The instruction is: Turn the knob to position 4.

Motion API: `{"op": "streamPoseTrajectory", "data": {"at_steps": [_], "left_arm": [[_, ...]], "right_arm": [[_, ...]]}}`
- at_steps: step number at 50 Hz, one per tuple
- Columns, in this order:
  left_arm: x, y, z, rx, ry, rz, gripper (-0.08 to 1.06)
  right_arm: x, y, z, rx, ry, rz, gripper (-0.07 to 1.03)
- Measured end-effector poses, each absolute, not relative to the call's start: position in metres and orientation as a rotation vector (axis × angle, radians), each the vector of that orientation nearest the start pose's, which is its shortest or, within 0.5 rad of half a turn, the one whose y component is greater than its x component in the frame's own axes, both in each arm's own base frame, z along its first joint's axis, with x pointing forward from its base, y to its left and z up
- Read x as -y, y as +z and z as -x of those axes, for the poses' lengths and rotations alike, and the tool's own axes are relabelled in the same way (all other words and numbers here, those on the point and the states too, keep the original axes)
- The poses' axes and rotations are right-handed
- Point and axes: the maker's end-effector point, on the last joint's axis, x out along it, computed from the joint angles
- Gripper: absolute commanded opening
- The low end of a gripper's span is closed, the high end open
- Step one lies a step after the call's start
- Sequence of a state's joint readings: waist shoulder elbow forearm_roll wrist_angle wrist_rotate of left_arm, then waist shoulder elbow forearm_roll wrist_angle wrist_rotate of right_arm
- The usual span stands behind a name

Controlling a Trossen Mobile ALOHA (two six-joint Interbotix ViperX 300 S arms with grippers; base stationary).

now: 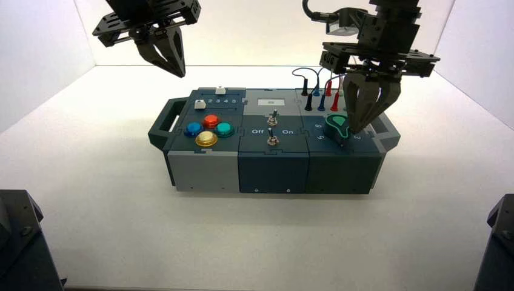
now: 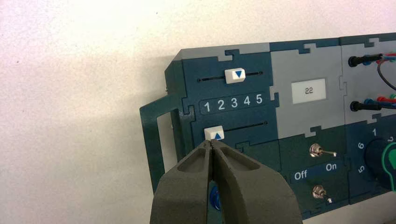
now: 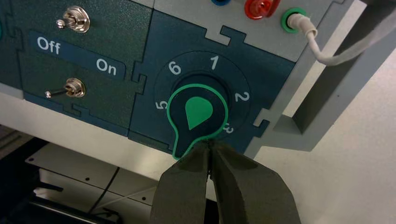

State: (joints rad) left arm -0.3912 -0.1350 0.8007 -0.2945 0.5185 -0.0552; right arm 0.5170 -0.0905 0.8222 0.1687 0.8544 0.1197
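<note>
The knob (image 3: 198, 114) is a black dial with a green teardrop on top, at the right end of the box (image 1: 273, 170). Its green-rimmed tab (image 3: 181, 148) points between the white 5 (image 3: 162, 105) and the 3 (image 3: 228, 128). Position 4 is hidden under that tab and my fingers. My right gripper (image 3: 208, 144) is shut with nothing in it, its tips against the tab's edge beside the 3. From above, the right gripper (image 1: 357, 128) hangs just right of the knob (image 1: 337, 126). My left gripper (image 1: 176, 70) is shut and raised above the box's left end.
Two metal toggle switches (image 3: 74, 87) flank an Off/On label. Coloured push buttons (image 1: 209, 129) and two white sliders (image 2: 235, 75) occupy the left module, with a small display (image 2: 308, 91) reading 22. Plugged wires (image 1: 318, 91) rise behind the knob. Handles (image 1: 163, 124) stick out at both ends.
</note>
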Motion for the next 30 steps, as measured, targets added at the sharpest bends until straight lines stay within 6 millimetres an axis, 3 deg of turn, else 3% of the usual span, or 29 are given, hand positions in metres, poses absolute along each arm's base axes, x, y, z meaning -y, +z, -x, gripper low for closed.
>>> {"op": "streamPoseTrajectory", "data": {"at_steps": [11,30], "left_arm": [[0.147,0.086,-0.29,-1.231,-0.286,0.125,-0.03],[0.154,0.104,-0.303,-1.19,-0.31,0.121,-0.03]], "right_arm": [[-0.139,0.066,-0.214,-1.573,0.296,0.145,-0.02],[-0.13,0.11,-0.23,-1.38,0.271,0.164,-0.02]]}}
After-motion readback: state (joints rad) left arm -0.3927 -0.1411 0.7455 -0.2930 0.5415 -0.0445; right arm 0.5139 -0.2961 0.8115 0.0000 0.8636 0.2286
